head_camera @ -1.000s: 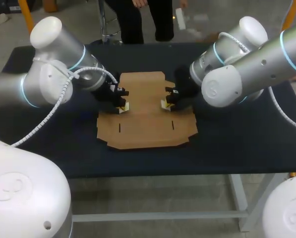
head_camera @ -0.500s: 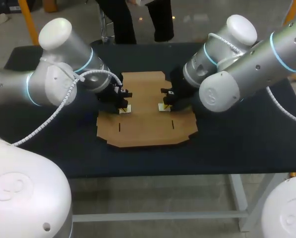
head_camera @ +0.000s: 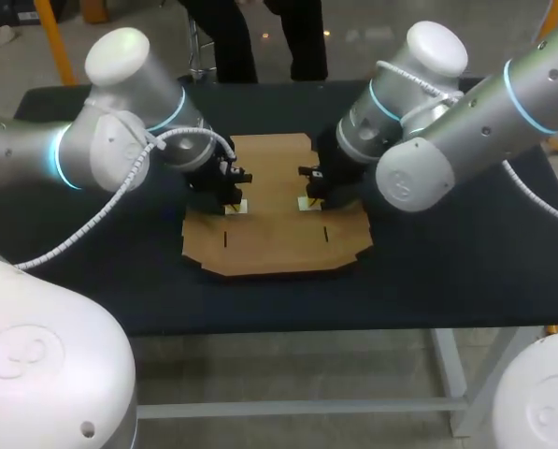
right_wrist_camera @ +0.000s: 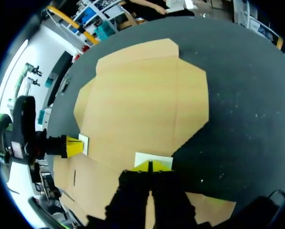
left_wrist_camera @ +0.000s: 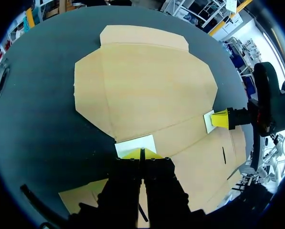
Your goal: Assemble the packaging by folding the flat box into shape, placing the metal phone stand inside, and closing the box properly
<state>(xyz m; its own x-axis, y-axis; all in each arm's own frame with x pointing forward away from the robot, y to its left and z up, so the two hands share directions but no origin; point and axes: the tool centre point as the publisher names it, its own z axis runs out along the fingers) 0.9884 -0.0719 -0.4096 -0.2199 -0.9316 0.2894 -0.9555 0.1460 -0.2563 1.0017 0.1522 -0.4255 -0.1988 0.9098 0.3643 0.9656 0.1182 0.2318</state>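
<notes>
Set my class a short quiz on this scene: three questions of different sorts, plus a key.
1. True or false: the cardboard box is already folded into shape.
2. The tips of the left gripper and right gripper are: A over the flat box; B beside it; C clamping its edge.
3. Fill in: the left gripper's fingers are ___ (open/shut).
Key: 1 false; 2 A; 3 shut.

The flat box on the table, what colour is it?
The flat box is plain light brown cardboard, seen best in the left wrist view.
</notes>
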